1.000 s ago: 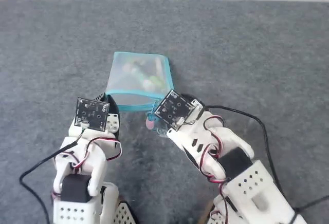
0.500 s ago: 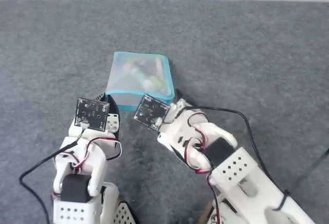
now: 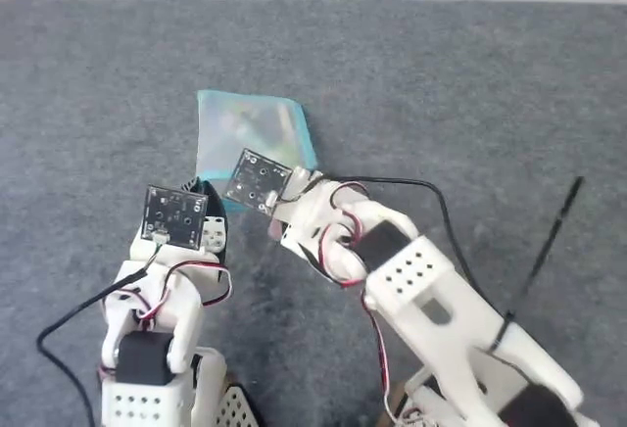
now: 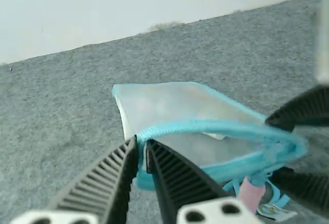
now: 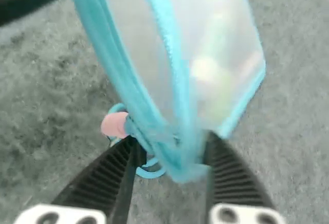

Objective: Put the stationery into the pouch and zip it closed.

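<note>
Pouch (image 3: 250, 125), see-thru w/ turquoise trim, lies on the grey tabletop (image 3: 470, 84) toward the far-left-centre in the high view, just ahead of both robot arms, its near zip edge lifted off the surface between the two tools.

Right arm (image 3: 421, 290), white w/ red and black wiring, stretches diagonally from the near-right corner to the pouch's near edge. Left arm (image 3: 157, 319) stands at the near left, its wrist just beside that same edge. A black cable (image 3: 549, 241) runs across the tabletop at right.

Left tool (image 4: 141, 143): ribbed black fingers pressed together, pinching the pouch at one end of its zip edge. Right tool (image 5: 172, 141): fingers apart, straddling the opposite, bunched end of the pouch; whether they actually squeeze it can't be told.

Turquoise zip (image 4: 205, 127) runs along the raised edge btwn the two tools. Stationery (image 5: 205, 70) shows as blurred pale and green shapes inside the pouch. Small pink pull tag (image 5: 114, 124) hangs on a turquoise loop at the right tool's end, beside one finger.
</note>
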{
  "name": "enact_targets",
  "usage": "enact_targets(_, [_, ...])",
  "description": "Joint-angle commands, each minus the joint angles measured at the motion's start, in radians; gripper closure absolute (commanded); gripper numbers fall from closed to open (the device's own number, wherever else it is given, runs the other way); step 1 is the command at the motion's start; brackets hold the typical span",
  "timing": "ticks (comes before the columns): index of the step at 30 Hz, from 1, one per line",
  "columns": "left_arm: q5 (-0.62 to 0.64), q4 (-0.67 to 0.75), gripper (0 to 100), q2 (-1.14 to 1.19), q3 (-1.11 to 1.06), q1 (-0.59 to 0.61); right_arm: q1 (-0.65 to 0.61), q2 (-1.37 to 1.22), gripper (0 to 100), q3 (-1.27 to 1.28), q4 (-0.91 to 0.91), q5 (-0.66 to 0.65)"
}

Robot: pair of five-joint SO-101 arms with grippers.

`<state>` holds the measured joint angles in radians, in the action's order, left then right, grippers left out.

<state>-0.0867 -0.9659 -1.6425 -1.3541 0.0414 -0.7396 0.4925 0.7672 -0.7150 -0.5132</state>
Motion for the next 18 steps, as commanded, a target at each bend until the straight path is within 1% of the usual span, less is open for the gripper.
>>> enact_targets(1, [0.018, 0.035, 99, 0.011, 0.019, 0.0, 0.062, -0.013, 99.4, -0.078, 0.025, -0.005])
enact_targets(3, [0.021, 0.035, 99, 0.011, 0.019, 0.0, 0.108, -0.018, 99.3, -0.095, 0.025, 0.014])
enact_targets(5, [0.032, 0.035, 98, 0.005, 0.022, 0.0, 0.156, -0.018, 99.1, -0.114, 0.024, 0.075])
enact_targets(7, [0.068, 0.035, 92, 0.003, 0.027, 0.003, 0.194, -0.018, 99.1, -0.135, 0.018, 0.12])
enact_targets(9, [0.074, 0.035, 84, 0.002, 0.036, 0.008, 0.225, -0.018, 99.1, -0.158, -0.002, 0.15])
enact_targets(11, [0.074, 0.011, 79, 0.002, 0.071, 0.009, 0.243, -0.019, 99.1, -0.181, -0.041, 0.169])
enact_targets(13, [0.075, -0.029, 79, 0.002, 0.124, 0.009, 0.246, -0.019, 99.1, -0.201, -0.076, 0.17])
enact_targets(18, [0.071, -0.15, 79, 0.002, 0.209, 0.006, 0.263, -0.019, 99.1, -0.249, -0.107, 0.221])
